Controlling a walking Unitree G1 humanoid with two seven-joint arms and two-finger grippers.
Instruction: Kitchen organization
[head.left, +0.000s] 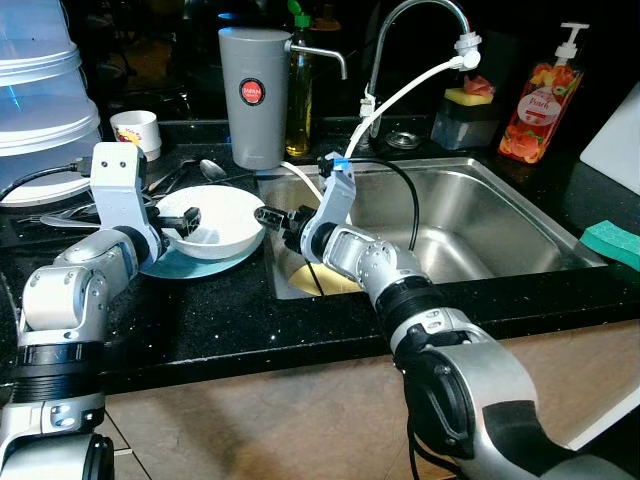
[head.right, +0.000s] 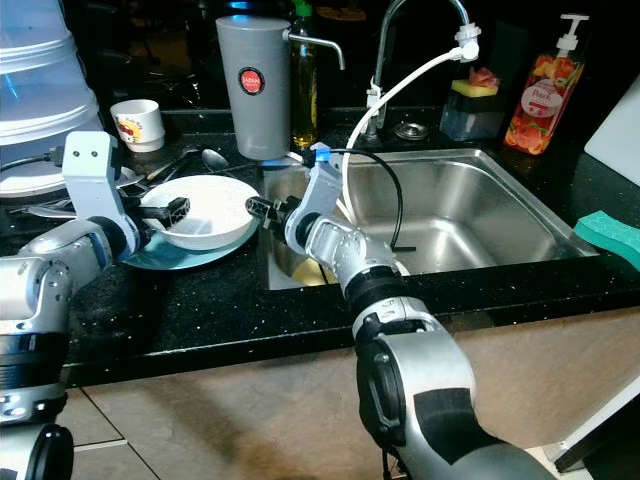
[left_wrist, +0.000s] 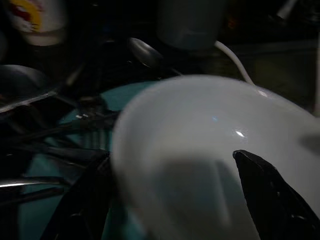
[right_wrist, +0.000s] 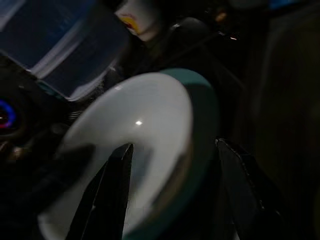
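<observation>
The robot seems to be going for the white bowl (head.left: 212, 222), which sits on a teal plate (head.left: 190, 265) on the black table (head.left: 200, 320), just left of the sink (head.left: 470, 220). The left hand (head.left: 186, 222) straddles the bowl's near rim, fingers spread, not clamped yet. The right hand (head.left: 272, 218) hovers wide open by the right rim, over the sink's corner. Probably best to pinch the rim squarely and lift slowly so the plate stays put. The bowl looks glossy, smooth and empty.
</observation>
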